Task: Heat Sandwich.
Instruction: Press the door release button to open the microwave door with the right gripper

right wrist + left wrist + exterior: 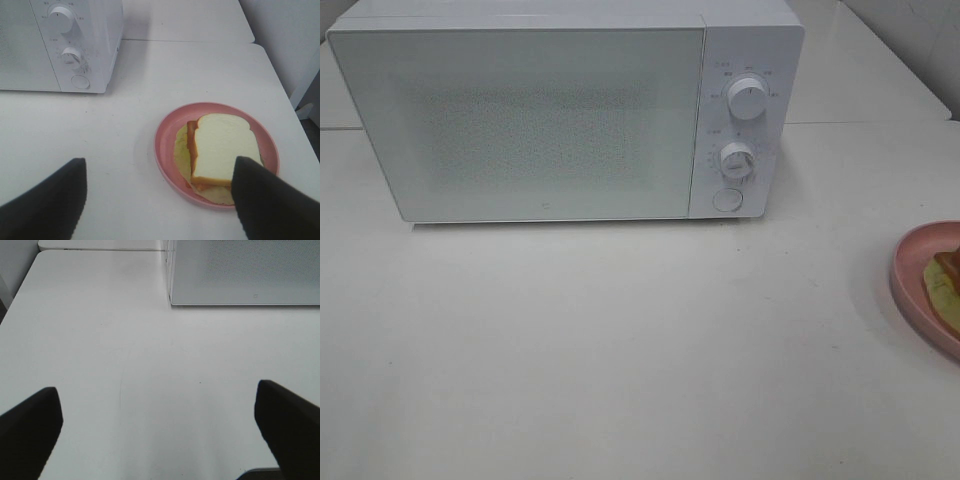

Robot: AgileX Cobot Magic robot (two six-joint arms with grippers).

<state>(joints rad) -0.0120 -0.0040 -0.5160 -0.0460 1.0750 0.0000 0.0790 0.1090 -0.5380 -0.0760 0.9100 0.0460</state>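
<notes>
The sandwich [222, 150] lies flat on a round pink plate [162, 145], white bread on top with ham and lettuce showing at its edges. My right gripper [159, 162] hovers above the plate, open, its dark fingers [50, 200] spread wide and holding nothing. In the exterior high view only a sliver of the sandwich [947, 280] and plate [910, 265] shows at the right edge, and neither arm is visible. Over bare table, my left gripper [155, 390] is open and empty. The white microwave [520, 120] stands at the back with its door closed.
The microwave's two knobs [748, 100] and round button [727, 200] sit on its right panel. The white table [620, 340] runs out to its right edge [280, 80] just beyond the plate. A table seam runs behind the microwave.
</notes>
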